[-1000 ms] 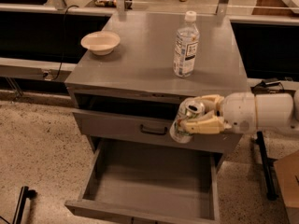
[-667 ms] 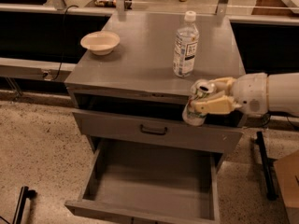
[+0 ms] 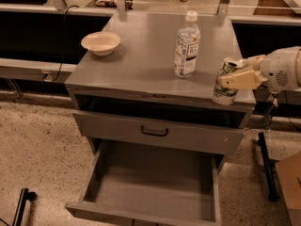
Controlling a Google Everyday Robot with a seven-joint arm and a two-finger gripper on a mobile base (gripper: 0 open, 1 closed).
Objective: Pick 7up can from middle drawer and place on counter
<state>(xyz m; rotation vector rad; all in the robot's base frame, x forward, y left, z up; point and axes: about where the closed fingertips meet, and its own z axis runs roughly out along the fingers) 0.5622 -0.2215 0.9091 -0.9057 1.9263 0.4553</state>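
gripper: gripper (image 3: 229, 72) sits at the right edge of frame, over the front-right corner of the counter (image 3: 141, 60); white arm (image 3: 284, 69) comes in from the right
fingers: beige fingers (image 3: 242, 80) are closed around the 7up can (image 3: 225, 92), one across its front side and one up by the rim; firm hold, no gap visible
7up can: in the gripper at the counter's front-right corner, tilted slightly, silver top leaning toward the arm; well apart from the drawer below
can base: right at the counter's front edge; looks like it touches the surface, but from this angle I can't say for sure
middle drawer: middle drawer (image 3: 155, 187) is pulled fully out at the bottom of the cabinet, bare grey floor, low side walls, nothing in it
drawer front: slightly open drawer front (image 3: 197, 138) with a dark curved handle (image 3: 154, 132) sits above the open drawer; dark open slot between it and the counter
water bottle: clear water bottle (image 3: 187, 45) with white cap stands upright on the counter, centre-right, near the can to its left and behind it, not touching
bowl: pale bowl (image 3: 100, 42) sits on the counter's left side, well apart from the bottle and can
floor: speckled floor (image 3: 37, 149) around the cabinet
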